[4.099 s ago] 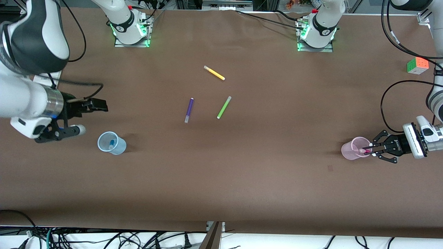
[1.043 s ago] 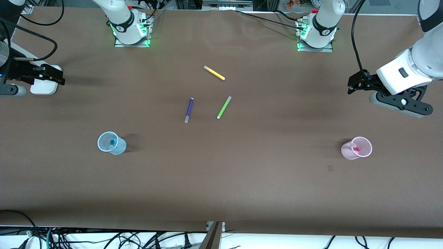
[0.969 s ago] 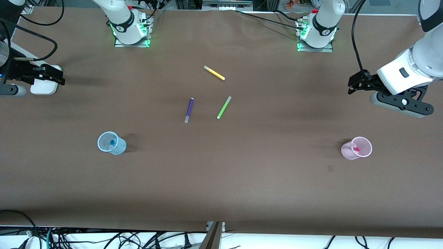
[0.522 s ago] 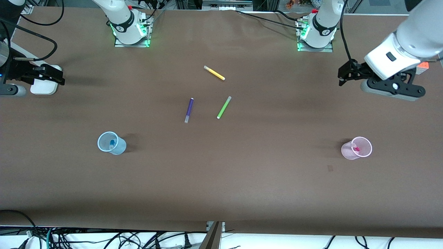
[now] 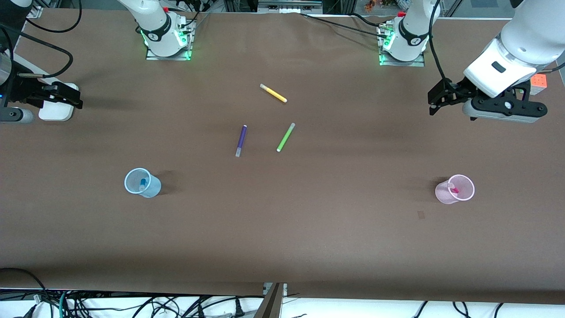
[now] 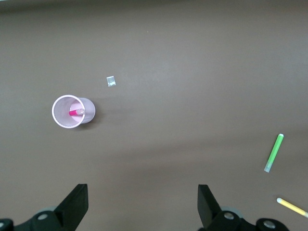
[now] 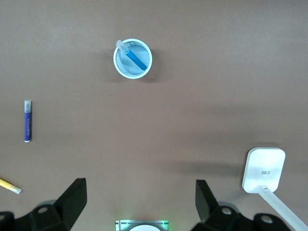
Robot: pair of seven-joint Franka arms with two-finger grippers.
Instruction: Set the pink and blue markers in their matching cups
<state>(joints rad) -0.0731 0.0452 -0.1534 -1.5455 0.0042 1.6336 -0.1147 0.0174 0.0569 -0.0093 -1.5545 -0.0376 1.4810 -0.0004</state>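
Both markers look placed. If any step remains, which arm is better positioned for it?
Neither, clearly. The pink marker stands in the pink cup, the blue marker in the blue cup. The left pincer and right pincer hang open, away from both.

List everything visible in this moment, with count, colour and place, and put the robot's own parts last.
blue cup: 1, light blue, toward the right arm's end of the table.
blue marker: 1, blue, in the blue cup.
pink cup: 1, pale pink, toward the left arm's end.
pink marker: 1, magenta, in the pink cup.
purple marker: 1, purple, mid-table.
green marker: 1, lime, beside the purple marker.
yellow marker: 1, yellow, farther from the front camera than the green marker.
cube: 1, multicoloured, at the left arm's end.
white device: 1, white, at the right arm's end.
left gripper: open, empty, over bare table.
right gripper: open, empty, over the white device.
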